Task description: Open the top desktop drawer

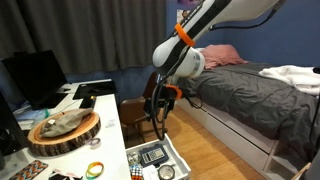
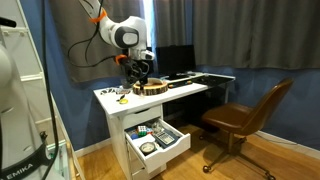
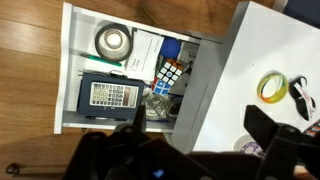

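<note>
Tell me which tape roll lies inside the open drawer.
The grey roll, in a corner of the drawer; the yellow roll sits on the white desk top instead.

In an exterior view, the white desk (image 1: 108,118) carries a round wood slab (image 1: 65,131). Beyond the slab stand a dark monitor (image 1: 35,75) and a keyboard (image 1: 95,91). Nearer than the slab lies a yellow tape roll (image 1: 95,168).

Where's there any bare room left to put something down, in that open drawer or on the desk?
The drawer is crowded: a grey roll, calculator and cube fill it. The desk is bare between the drawer's edge and the yellow tape.
</note>
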